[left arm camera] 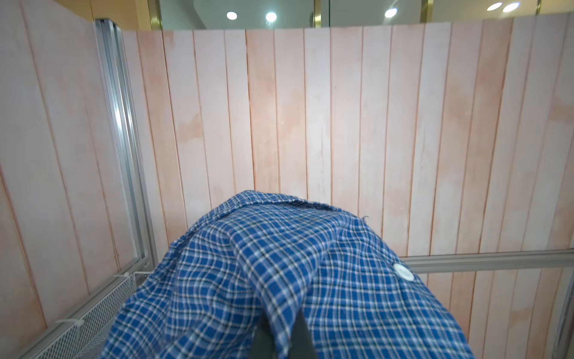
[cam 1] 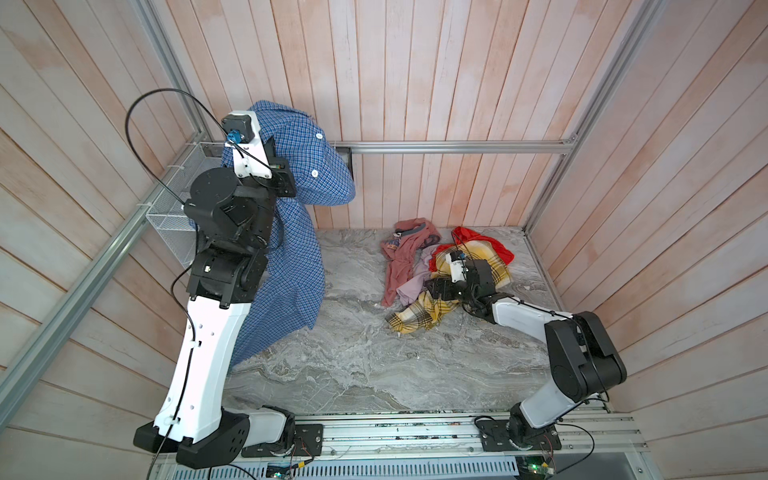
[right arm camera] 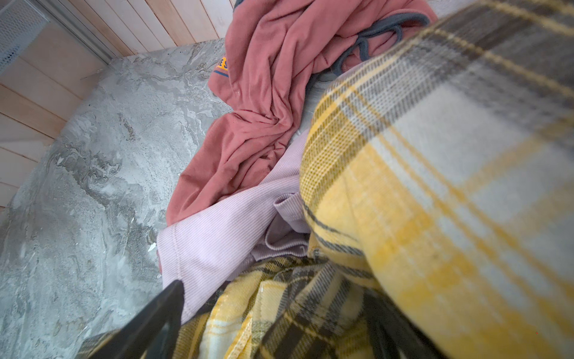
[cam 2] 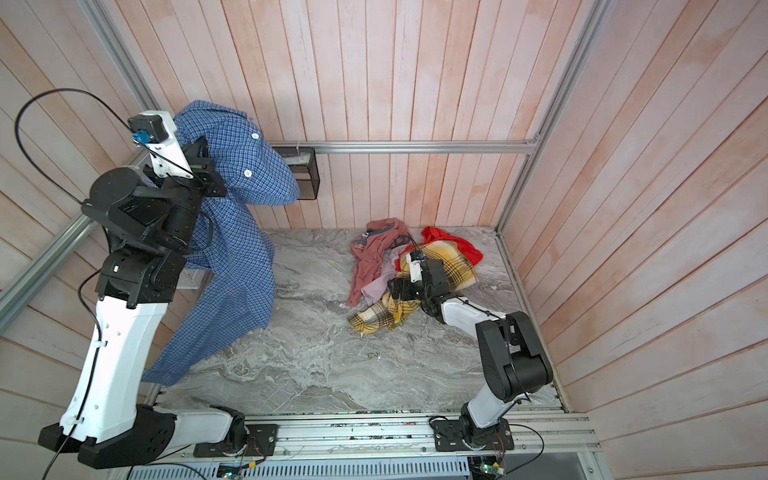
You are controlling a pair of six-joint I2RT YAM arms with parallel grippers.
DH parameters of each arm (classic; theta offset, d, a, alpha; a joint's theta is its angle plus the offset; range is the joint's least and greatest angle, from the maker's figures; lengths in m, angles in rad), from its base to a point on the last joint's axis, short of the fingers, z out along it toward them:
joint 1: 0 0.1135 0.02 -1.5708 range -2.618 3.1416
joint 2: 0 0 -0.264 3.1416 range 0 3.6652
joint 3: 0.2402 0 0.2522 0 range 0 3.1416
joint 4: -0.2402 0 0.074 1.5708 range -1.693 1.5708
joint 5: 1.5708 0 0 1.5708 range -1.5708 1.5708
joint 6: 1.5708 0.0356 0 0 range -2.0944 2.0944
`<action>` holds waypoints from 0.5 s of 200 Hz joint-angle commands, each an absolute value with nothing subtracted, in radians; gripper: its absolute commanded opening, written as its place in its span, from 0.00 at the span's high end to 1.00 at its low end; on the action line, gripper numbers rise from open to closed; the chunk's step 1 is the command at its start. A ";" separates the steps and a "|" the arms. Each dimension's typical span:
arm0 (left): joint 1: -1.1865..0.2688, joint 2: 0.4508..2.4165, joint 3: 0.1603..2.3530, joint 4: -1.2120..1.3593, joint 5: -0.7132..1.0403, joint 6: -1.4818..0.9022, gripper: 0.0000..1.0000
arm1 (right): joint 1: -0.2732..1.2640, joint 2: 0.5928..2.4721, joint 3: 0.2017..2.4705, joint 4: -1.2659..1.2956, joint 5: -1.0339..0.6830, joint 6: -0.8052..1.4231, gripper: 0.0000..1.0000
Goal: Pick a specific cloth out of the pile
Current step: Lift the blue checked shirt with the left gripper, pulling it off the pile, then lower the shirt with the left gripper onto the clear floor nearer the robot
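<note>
Blue shirt (cam 1: 309, 166) over left pincer (left arm camera: 284, 338)

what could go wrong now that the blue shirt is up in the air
The blue checked button-up shirt hangs from the left hand beside the arm joints, so it may snag there. The open right hand sits in the yellow plaid cloth, which might catch on withdrawal.

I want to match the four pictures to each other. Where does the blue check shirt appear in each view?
Both top views: the blue check shirt hangs at the left, held by the raised left arm.
Left wrist: it fills the lower middle.
Right wrist: not in it.
Shared landmark: the horizontal aluminium rail, seen wherever the shirt is.
</note>
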State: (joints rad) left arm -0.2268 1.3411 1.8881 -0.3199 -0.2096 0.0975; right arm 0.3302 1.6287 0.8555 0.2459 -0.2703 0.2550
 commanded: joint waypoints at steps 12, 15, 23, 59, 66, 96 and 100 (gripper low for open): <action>-0.099 1.343 1.856 -0.274 -0.069 -0.006 1.00 | 0.323 1.635 0.875 0.233 -0.294 0.249 0.10; -0.089 1.346 1.857 -0.271 -0.060 -0.009 1.00 | 0.323 1.634 0.875 0.233 -0.295 0.249 0.10; -0.059 1.358 1.858 -0.256 -0.040 -0.013 1.00 | 0.323 1.632 0.873 0.233 -0.296 0.249 0.10; 0.017 1.457 1.981 -0.243 0.038 0.004 1.00 | 0.325 1.634 0.871 0.232 -0.299 0.253 0.10; 0.023 1.480 2.012 -0.237 0.052 0.010 1.00 | 0.325 1.634 0.871 0.233 -0.300 0.253 0.11; 0.031 1.589 2.190 -0.273 0.110 0.028 1.00 | 0.329 1.631 0.871 0.236 -0.301 0.257 0.11; 0.031 1.598 2.206 -0.277 0.119 0.026 1.00 | 0.329 1.631 0.870 0.236 -0.301 0.258 0.11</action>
